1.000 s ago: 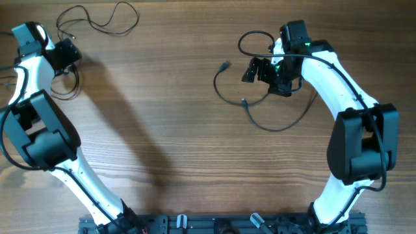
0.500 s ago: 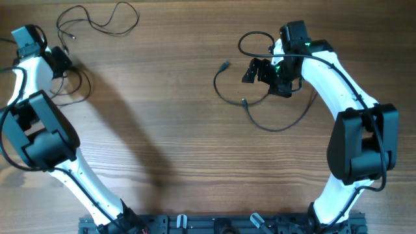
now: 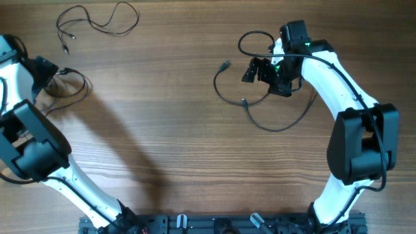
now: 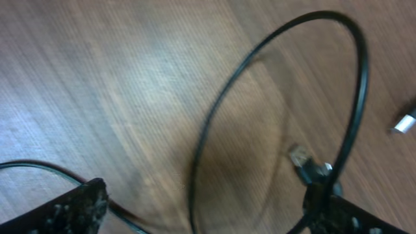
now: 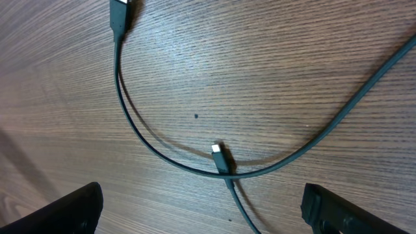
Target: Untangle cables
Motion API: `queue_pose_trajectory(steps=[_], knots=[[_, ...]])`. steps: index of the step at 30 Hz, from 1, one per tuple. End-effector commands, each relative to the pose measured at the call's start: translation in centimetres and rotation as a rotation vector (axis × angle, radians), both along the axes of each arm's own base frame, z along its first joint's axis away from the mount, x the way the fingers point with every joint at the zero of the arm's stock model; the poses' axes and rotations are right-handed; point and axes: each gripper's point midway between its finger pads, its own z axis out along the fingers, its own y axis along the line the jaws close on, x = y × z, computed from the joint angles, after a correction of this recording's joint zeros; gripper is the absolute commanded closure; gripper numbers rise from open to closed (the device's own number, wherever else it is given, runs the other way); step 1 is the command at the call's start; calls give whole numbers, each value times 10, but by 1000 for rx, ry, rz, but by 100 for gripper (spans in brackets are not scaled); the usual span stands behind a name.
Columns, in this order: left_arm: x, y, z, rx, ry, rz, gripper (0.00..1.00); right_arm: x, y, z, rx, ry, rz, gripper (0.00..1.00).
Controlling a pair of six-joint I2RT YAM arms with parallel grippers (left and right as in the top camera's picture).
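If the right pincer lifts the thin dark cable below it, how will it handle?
Probably floppy: the thin dark cable lies in loose curves on the wooden table, so it should sag either side of a grasp. Likely light; its small silver-tipped plug may trail and snag.

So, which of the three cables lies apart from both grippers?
The thin cable at the top left, lying alone. The looped cable lies beside the left gripper, and the dark cable lies beneath the right gripper.

Clad in white shells between black joint housings on left arm (image 3: 84, 185) and right arm (image 3: 328, 75); lit green at the right wrist; tipped with black fingers (image 5: 71, 208).
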Motion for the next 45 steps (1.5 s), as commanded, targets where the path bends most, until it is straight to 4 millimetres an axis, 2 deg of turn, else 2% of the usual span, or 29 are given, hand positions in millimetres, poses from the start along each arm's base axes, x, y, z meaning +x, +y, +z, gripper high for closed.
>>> queue_pose_trajectory(steps=[1, 4, 6, 9, 11, 13, 15, 19, 23, 26, 28, 30, 31, 33, 36, 37, 39, 45], knots=[[6, -7, 15, -73, -83, -14, 0, -1, 4, -2, 12, -2, 26, 0], [15, -11, 37, -106, -171, -44, 0, -1, 4, -2, 11, -3, 27, 0], [16, -9, 68, -66, -226, -48, 0, -1, 4, -2, 11, -3, 26, 0], [13, -11, 127, 0, -319, -59, 0, -1, 4, -2, 11, -3, 26, 0], [2, -25, 134, -41, -300, -71, 0, 0, 4, -2, 12, -6, 26, 0], [-22, -51, 116, -171, -198, -66, 0, 1, 4, -2, 12, -9, 26, 0], [-53, -61, 90, -277, -83, 121, 0, 1, 4, -2, 13, -8, 26, 0], [-86, -72, 54, -388, -6, 398, 0, 1, 4, -2, 13, -9, 26, 0], [-95, -56, 24, -312, -28, 556, 0, 0, 6, -2, 12, -9, 32, 0], [-100, -47, 13, -281, -46, 609, 0, 0, 8, -2, 13, -10, 36, 0], [-113, -34, 4, -221, -50, 701, 0, -1, 8, -2, 12, -10, 37, 0], [-113, -22, -3, -203, -96, 713, 0, 0, 8, -2, 13, -10, 37, 0], [-113, -14, -4, -189, -123, 721, 3, 0, 8, -2, 13, -13, 37, 0], [-110, -1, 0, -168, -161, 710, 34, 2, 8, -1, 14, -19, 36, 0], [-95, 12, 9, -114, -212, 615, 55, 3, 9, -1, 16, -27, 36, 0], [-91, 16, 12, -96, -228, 587, 74, 4, 9, -1, 16, -28, 36, 0], [-81, 24, 19, -55, -260, 530, 93, 4, 9, -1, 16, -28, 36, 0], [-56, 31, 35, 44, -301, 362, 96, 4, 9, -1, 16, -27, 34, 0]])
